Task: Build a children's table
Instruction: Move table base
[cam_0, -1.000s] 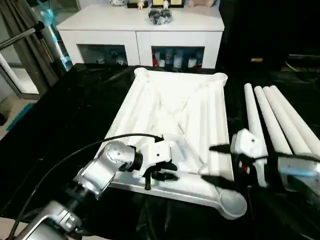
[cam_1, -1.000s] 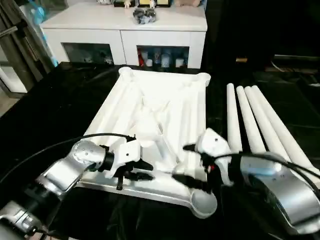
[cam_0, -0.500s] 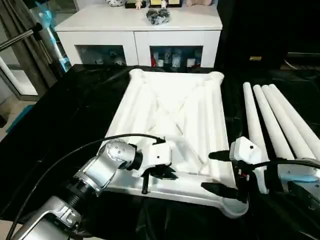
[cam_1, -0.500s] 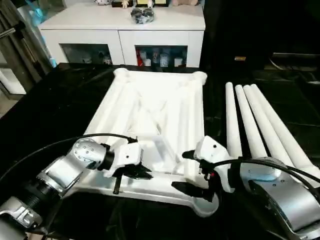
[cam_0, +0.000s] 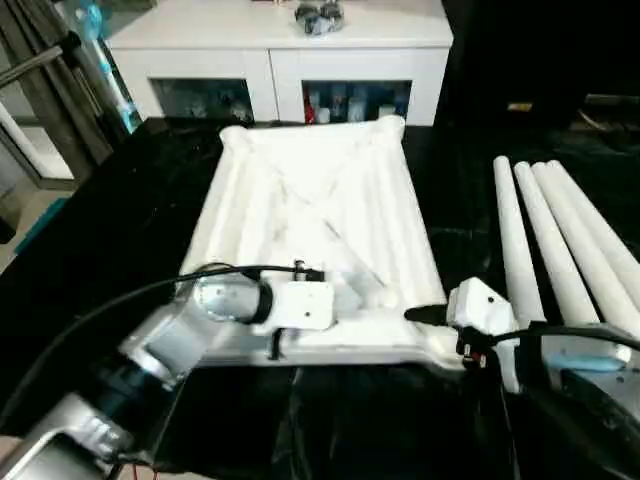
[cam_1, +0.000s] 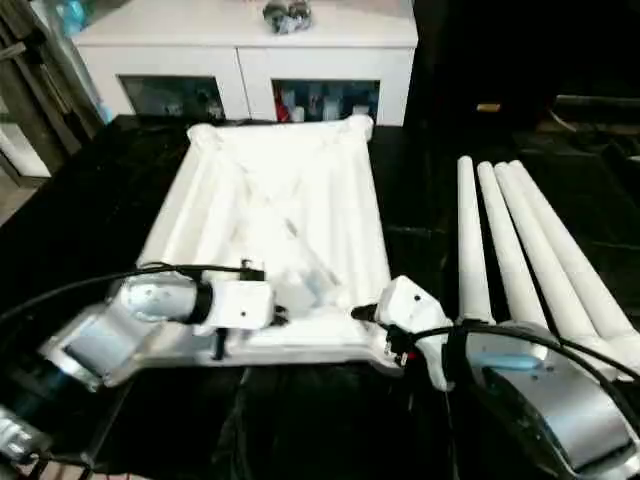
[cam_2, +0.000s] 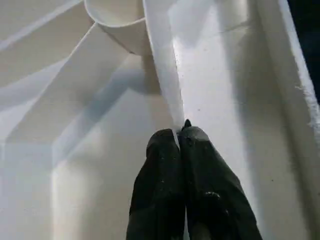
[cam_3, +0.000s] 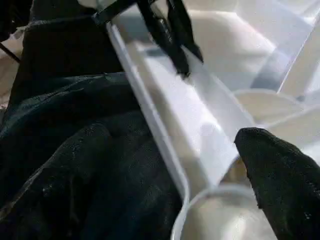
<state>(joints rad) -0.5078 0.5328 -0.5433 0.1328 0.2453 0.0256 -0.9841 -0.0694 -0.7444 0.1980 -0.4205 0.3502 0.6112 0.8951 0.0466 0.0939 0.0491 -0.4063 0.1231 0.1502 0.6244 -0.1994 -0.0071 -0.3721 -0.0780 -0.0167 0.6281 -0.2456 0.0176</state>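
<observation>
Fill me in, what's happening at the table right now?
The tabletop lies underside up on the black surface, no legs fitted. The left gripper is shut on a thin rib near the tabletop's near edge. The right gripper is open at the near right corner socket, one finger inside the rim and the other outside. The four legs lie side by side on the right, untouched.
</observation>
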